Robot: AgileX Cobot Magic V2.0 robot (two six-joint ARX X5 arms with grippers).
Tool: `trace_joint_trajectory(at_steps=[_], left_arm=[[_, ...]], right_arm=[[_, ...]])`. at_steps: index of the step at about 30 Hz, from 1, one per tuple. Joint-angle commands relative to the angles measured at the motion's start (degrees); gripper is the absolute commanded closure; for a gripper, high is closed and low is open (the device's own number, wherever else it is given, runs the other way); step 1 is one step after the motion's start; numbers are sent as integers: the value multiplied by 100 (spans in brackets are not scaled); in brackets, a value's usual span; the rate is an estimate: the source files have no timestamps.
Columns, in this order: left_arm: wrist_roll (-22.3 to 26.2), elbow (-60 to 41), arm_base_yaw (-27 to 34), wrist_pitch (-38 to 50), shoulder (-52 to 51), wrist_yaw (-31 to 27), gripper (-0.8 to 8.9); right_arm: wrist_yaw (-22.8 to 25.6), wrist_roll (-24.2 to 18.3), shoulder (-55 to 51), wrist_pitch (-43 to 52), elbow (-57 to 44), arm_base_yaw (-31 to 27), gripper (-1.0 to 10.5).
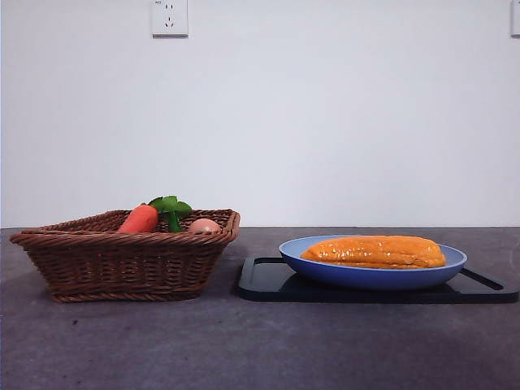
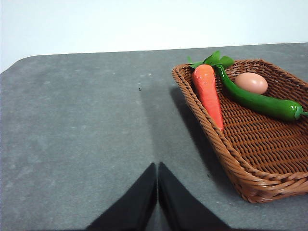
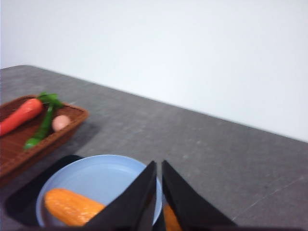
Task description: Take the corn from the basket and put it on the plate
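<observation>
The corn (image 1: 374,251) lies lengthwise on the light-blue plate (image 1: 372,275), clear of the basket (image 1: 126,264). In the right wrist view the corn (image 3: 72,207) shows partly behind my right gripper (image 3: 159,166), which is shut and hangs above the plate (image 3: 103,178) with nothing in it. My left gripper (image 2: 157,166) is shut and empty, over bare table beside the basket (image 2: 250,139). Neither gripper shows in the front view.
The basket holds a carrot (image 2: 209,94), a green pepper (image 2: 260,102) and an egg (image 2: 250,82). The plate sits on a flat black tray (image 1: 268,280). A white wall stands behind the grey table (image 1: 244,349).
</observation>
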Motion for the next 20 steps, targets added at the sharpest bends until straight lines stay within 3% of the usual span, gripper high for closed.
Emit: trace_joint_trajectory(at_steps=[1,4,10,20], left_arm=[[-26,-68,17,-175,4,7,807],[-26,-68,17,-175,4,7,807],[-26,-68,17,-175,4,9,807],[-26,-68,17,-177,4,7,807]], right_arm=[[42,76,-354,562,-673,-2,944],[63,81,-671,782,-1143,50,944],[625,160,-1128,776,-1729,236,944],[787,234,-1449,627,-2122,358,944]])
